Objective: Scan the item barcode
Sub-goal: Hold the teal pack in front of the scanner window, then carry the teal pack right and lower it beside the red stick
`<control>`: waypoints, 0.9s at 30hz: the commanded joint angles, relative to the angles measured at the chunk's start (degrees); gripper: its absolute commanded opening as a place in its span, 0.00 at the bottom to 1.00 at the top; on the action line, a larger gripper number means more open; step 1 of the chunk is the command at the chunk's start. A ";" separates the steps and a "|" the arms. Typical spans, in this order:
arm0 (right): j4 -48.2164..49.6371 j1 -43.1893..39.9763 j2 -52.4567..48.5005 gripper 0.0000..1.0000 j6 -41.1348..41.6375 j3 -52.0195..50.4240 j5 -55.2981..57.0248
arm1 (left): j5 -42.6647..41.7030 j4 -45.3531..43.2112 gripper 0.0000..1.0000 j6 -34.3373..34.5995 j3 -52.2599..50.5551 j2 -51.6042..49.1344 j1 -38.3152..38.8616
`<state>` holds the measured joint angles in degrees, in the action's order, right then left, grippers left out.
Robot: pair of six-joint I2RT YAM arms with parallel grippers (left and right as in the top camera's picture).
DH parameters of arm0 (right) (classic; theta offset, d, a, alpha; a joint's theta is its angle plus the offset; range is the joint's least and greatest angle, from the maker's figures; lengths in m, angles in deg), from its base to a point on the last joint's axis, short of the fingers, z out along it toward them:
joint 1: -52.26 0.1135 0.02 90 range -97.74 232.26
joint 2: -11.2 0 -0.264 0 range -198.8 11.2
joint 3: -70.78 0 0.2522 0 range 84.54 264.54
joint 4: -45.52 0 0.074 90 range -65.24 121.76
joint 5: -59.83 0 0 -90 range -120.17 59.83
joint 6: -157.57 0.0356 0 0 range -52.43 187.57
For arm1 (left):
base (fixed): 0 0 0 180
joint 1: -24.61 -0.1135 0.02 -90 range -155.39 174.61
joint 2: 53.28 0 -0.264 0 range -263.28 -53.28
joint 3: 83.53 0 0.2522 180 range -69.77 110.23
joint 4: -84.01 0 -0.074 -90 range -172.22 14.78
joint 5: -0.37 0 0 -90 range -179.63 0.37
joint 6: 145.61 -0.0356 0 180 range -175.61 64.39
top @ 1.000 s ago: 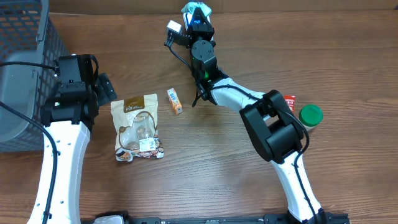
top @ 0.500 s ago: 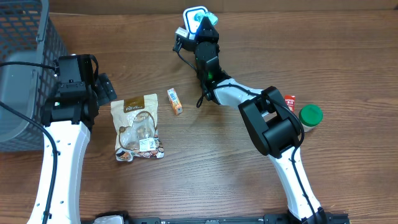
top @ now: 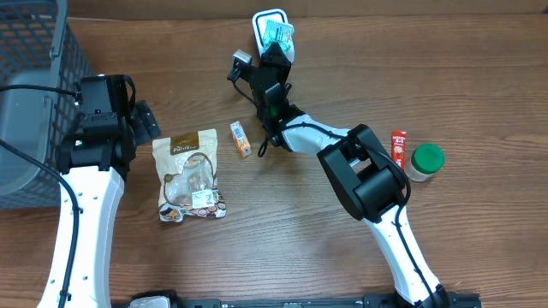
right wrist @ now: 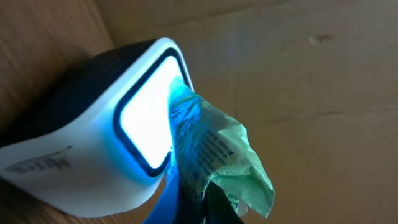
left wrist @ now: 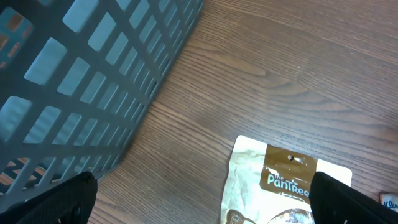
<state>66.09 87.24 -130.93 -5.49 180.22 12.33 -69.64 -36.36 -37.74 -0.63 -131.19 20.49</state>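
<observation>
Nearest to us, the snack bag (top: pixel 188 175) lies flat on the table (top: pixel 282 239), with the left gripper (top: pixel 141 122) just beside its top corner. Those fingers are spread as wide as they go and hold nothing. A small orange box (top: pixel 241 139) lies a bit further in, and the red tube (top: pixel 399 145) and green-lidded jar (top: pixel 426 160) are off on the right side. None of those matter for this step, as far as we can judge.

The action is all at the far edge. The right gripper (top: pixel 274 55) is pinched tight on a crinkly green packet (right wrist: pixel 217 162), so the right arm is the 1 doing the job and the left is well apart from it. The packet sticks out past the fingers toward the scanner (right wrist: pixel 93 162), with its long axis running pretty much straight on from the gripper. In the wrist view its near edge is right up against the right side of the lit window (right wrist: pixel 146 118), overlapping the frame. We can't tell if it's actually touching the glass or just hovering in front.

What the next bit turns on, we reckon, is which face of the packet points at that window. There's some print on the side facing the wrist camera, but we can't make out a barcode anywhere, so a twist of the wrist might be needed to bring it round.
</observation>
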 commanded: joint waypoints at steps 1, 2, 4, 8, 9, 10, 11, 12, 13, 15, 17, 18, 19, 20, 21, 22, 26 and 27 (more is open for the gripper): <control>2.62 0.42 1.75 0.04 4.72 0.31 5.38 | 0.96 -0.02 1.00 -0.07 0.70 -0.09 0.02; 2.58 0.42 2.58 0.04 5.68 0.31 5.90 | 0.96 -0.02 1.00 -0.07 0.70 -0.09 0.02; 2.21 0.44 5.46 0.04 7.52 0.31 6.99 | 0.96 -0.02 1.00 -0.07 0.70 -0.09 0.02; 0.39 1.09 11.78 0.04 10.69 0.31 9.86 | 0.96 -0.02 1.00 -0.07 0.70 -0.09 0.02; -1.44 1.29 13.29 0.04 12.35 0.31 10.49 | 0.96 -0.02 1.00 -0.07 0.70 -0.09 0.02; -5.22 1.42 15.63 0.04 15.63 0.31 11.15 | 0.96 -0.02 1.00 -0.07 0.70 -0.09 0.02; -9.38 1.44 17.62 0.04 19.32 0.31 11.30 | 0.96 -0.02 1.00 -0.07 0.70 -0.09 0.02; -12.81 1.44 19.04 0.04 22.51 0.31 11.30 | 0.96 -0.02 1.00 -0.07 0.70 -0.09 0.02; -19.50 1.46 21.79 0.04 28.57 0.31 11.32 | 0.96 -0.02 1.00 -0.07 0.70 -0.09 0.02; -31.50 1.62 25.92 0.03 39.67 0.31 11.43 | 0.96 -0.02 1.00 -0.07 0.70 -0.09 0.02; -44.70 1.66 29.88 0.04 53.44 0.31 10.91 | 0.96 -0.02 1.00 -0.07 0.70 -0.09 0.02; -56.22 1.62 32.63 0.04 63.54 0.31 6.93 | 0.96 -0.02 1.00 -0.07 0.70 -0.09 0.02; -62.99 1.31 33.94 0.04 69.07 0.31 2.80 | 0.96 -0.02 1.00 -0.07 0.70 -0.09 0.02; -68.43 1.01 34.80 0.04 73.42 0.31 -1.44 | 0.96 -0.02 1.00 -0.07 0.70 -0.09 0.02; -73.16 0.72 35.30 0.04 76.37 0.31 -5.57 | 0.96 -0.02 1.00 -0.07 0.70 -0.09 0.02; -80.21 0.11 35.41 0.04 79.23 0.31 -11.52 | 0.96 -0.02 1.00 -0.07 0.70 -0.09 0.02; -95.06 -2.40 35.23 0.04 84.46 -1.53 -22.56 | 0.96 -0.02 1.00 -0.07 0.70 -0.09 0.02; -97.22 -3.13 35.23 0.04 85.55 -2.38 -24.33 | 0.96 -0.02 1.00 -0.07 0.70 -0.09 0.02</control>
<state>-27.20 86.52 -96.92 69.61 179.72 -0.26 -69.64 -36.36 -37.74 -0.63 -131.19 20.49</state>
